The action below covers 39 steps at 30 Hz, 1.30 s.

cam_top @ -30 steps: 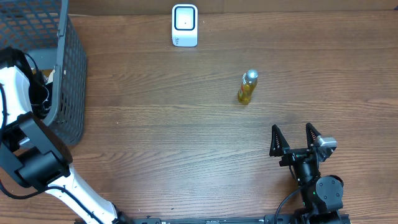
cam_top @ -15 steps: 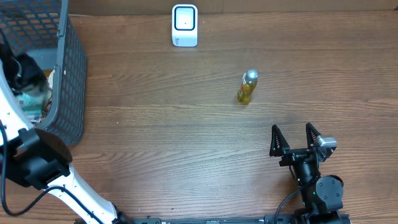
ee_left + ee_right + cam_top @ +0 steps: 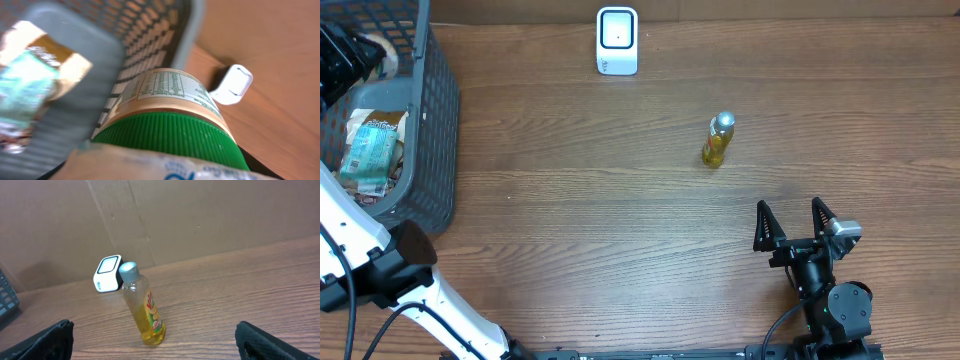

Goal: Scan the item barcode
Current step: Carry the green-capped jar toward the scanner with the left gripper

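A jar with a ribbed green lid and a tan nutrition label (image 3: 170, 95) fills the left wrist view. My left gripper (image 3: 348, 55) is shut on it above the far end of the grey mesh basket (image 3: 432, 120); its fingers are hidden behind the jar and a blurred tan strip. The white barcode scanner (image 3: 617, 41) stands at the table's far edge, and shows past the jar as the scanner (image 3: 232, 85). My right gripper (image 3: 791, 226) rests open near the front right, apart from everything.
A small yellow bottle with a silver cap (image 3: 718, 140) stands upright mid-table, ahead of the right gripper as the bottle (image 3: 142, 305). A green and tan packet (image 3: 370, 150) lies inside the basket. A cardboard wall backs the table.
My left arm has risen out of the basket and swung toward its far end, carrying the jar. The packet below is now uncovered. The right arm has not moved.
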Tool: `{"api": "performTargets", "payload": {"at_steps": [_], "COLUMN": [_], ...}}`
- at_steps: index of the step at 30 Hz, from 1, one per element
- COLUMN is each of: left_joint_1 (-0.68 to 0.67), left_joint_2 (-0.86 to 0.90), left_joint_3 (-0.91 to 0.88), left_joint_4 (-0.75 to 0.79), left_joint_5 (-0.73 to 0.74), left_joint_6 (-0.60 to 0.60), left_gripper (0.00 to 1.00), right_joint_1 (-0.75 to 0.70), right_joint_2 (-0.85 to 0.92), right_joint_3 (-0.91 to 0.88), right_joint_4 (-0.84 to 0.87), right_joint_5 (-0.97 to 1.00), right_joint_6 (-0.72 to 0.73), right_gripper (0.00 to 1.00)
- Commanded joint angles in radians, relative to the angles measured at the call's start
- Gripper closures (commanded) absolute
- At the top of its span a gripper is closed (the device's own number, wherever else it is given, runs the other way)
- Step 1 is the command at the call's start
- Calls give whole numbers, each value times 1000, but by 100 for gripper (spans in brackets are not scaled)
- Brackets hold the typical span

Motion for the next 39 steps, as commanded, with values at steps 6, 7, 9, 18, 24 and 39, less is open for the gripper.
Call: {"api": "performTargets", "payload": {"at_steps": [6, 7, 9, 18, 24, 39], "left_joint_1": [-116, -141, -205, -497, -655, -997], "left_joint_2": [-146, -154, -164, -164, -164, -162], "left_joint_3": [28, 28, 28, 26, 20, -261], "left_joint_4": [2, 2, 2, 2, 2, 2], "left_joint_5": [142, 142, 139, 139, 138, -324], "left_joint_6": [-36, -36, -36, 6, 64, -114], "left_gripper": [95, 95, 95, 96, 96, 96], "right_joint_1": [5, 5, 5, 5, 5, 5], "right_joint_2": [-10, -10, -10, -10, -10, -10], "right_joint_3": [-11, -11, -11, -11, -11, -11], "right_joint_4": [4, 4, 4, 4, 4, 4], "right_joint_5": [-2, -2, -2, -2, -2, -2], "right_joint_6": [-4, -5, -4, -4, -5, -4], "right_gripper": [0, 0, 0, 0, 0, 0]}}
